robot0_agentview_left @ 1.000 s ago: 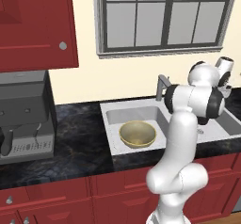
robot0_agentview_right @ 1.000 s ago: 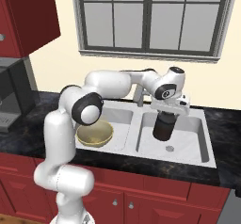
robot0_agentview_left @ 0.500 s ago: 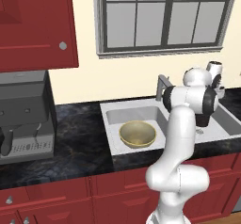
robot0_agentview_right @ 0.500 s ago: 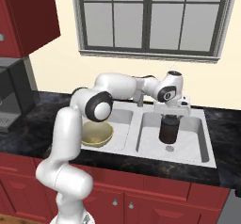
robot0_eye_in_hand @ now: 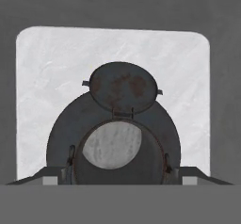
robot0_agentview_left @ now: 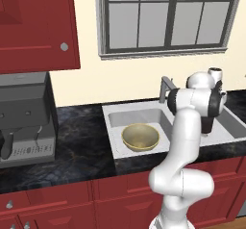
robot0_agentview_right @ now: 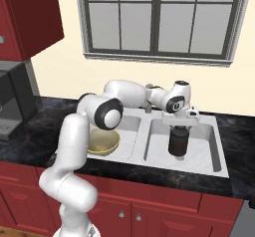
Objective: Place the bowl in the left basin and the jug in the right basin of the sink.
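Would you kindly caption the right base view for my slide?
Gripper holding the jug by its top in the right basin; bowl in the left basin.

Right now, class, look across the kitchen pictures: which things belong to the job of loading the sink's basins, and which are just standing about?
Belonging to the job:
- bowl, in the left basin
- jug, in the right basin
- sink
- gripper, holding the jug

Just standing about:
- coffee machine
- faucet
- red cabinets
- window
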You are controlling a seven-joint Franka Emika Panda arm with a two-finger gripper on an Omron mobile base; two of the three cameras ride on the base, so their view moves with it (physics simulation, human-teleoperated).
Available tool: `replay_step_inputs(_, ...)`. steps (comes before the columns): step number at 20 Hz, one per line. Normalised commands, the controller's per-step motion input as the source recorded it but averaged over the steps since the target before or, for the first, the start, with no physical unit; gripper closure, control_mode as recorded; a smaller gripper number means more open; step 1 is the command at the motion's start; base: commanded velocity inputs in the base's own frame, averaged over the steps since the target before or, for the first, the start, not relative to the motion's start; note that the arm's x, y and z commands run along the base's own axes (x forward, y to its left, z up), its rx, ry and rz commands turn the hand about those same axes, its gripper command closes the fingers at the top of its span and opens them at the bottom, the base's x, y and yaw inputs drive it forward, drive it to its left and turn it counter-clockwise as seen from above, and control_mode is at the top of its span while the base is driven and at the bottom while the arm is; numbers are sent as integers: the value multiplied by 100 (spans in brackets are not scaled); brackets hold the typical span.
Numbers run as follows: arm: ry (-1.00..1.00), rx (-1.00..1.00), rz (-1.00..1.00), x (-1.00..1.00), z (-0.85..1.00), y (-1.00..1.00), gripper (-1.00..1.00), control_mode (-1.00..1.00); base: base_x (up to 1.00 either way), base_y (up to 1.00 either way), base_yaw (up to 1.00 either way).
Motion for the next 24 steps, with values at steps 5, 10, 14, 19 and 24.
replay_step_inputs(5,-7,0,0,-8,-33,-9,100,-100,0,0,0)
replay_step_inputs(10,-3,0,-1,-7,-39,-7,100,-100,0,0,0)
replay_step_inputs(14,0,0,-2,-8,-40,-9,100,-100,0,0,0)
replay_step_inputs(19,0,0,-1,-8,-38,-4,100,-100,0,0,0)
replay_step_inputs(24,0,1,-1,-5,-4,6,-100,-100,0,0,0)
